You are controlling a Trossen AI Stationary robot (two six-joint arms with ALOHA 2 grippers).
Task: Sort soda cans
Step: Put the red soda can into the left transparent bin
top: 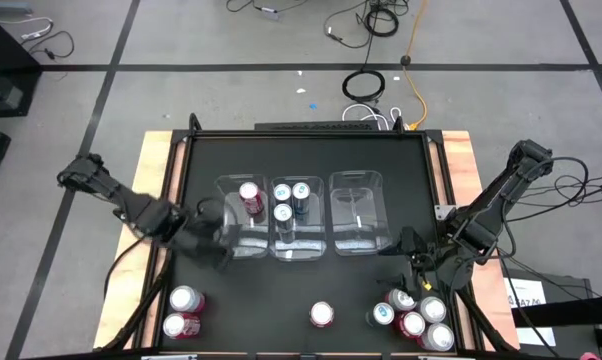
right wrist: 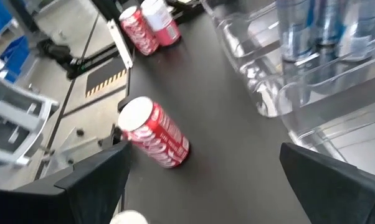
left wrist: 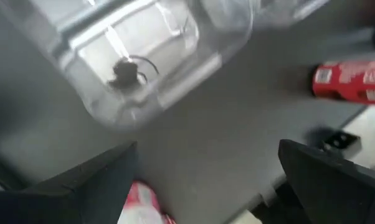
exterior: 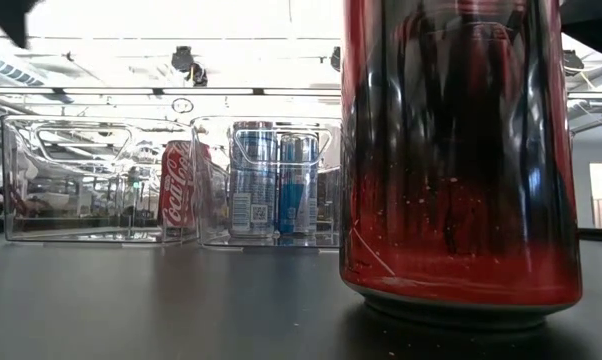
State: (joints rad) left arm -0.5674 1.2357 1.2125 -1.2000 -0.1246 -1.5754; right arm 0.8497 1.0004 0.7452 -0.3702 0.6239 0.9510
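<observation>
Three clear bins (top: 299,215) stand side by side mid-table. The left bin holds a red soda can (top: 249,195); the middle one holds three blue cans (top: 284,212); the right bin (top: 357,212) shows no can. Two red cans (top: 184,310) stand near the front left, one (top: 322,315) at front centre, and several (top: 413,320) at front right. My left gripper (top: 209,245) hangs open above the table off the left bin's near corner, fingers (left wrist: 207,149) apart over bare table. My right gripper (top: 413,248) is open (right wrist: 205,149), above bare table just behind the front-right cans.
The front-centre red can (exterior: 461,150) stands right before the low camera and hides much of that view. Wooden borders (top: 156,180) flank the black tabletop. Cables (top: 366,85) lie on the floor beyond the far edge. Bare table lies between the bins and the front cans.
</observation>
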